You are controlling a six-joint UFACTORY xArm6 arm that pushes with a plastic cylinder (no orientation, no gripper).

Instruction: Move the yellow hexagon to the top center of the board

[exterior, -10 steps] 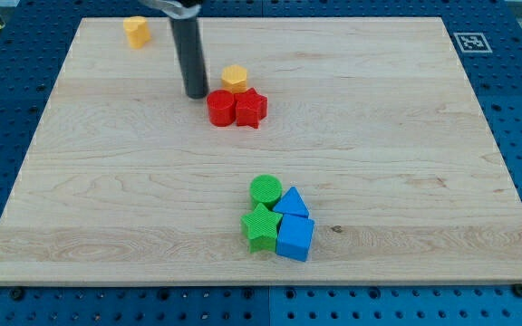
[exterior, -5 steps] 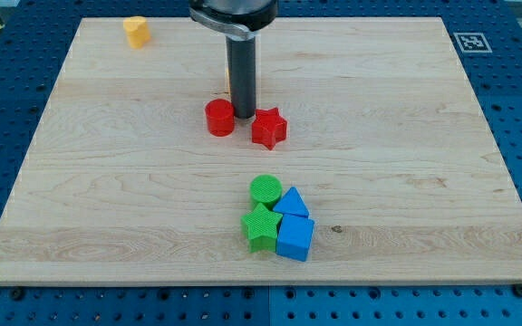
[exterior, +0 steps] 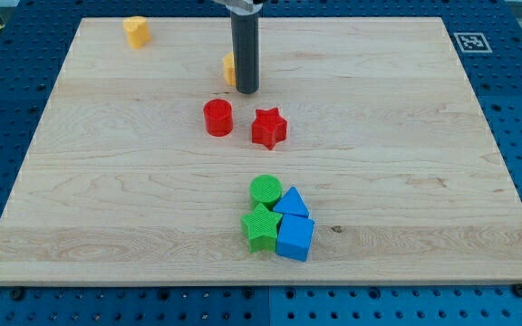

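My tip (exterior: 246,91) sits on the worktop (exterior: 406,136) in the upper middle of the board, rod running straight up out of the view's top. No tool on this arm, just the bare rod, so nothing opens or shuts and nothing is held.

Yellow hexagon (exterior: 228,69) is mostly hidden behind the rod; only a sliver shows at the rod's left edge, just above and left of my tip. It looks to be touching the rod, but contact can't be confirmed. It lies near the top center of the board, a bit below the top edge.

Red cylinder (exterior: 217,118) is below and left of my tip, near but apart. Red star (exterior: 269,128) is below and right of my tip, also apart. The two reds have a gap between them.

Second yellow block (exterior: 136,31) is at the view's top left, near the board edge, well apart from the rest; shape unclear.

Lower center cluster, packed close together: green cylinder (exterior: 265,191) on top, green star (exterior: 260,227) below it, blue triangle (exterior: 292,203) to the right of the green cylinder, blue cube (exterior: 295,238) at the bottom right.

Marker tag (exterior: 468,42) at the board's top right corner.
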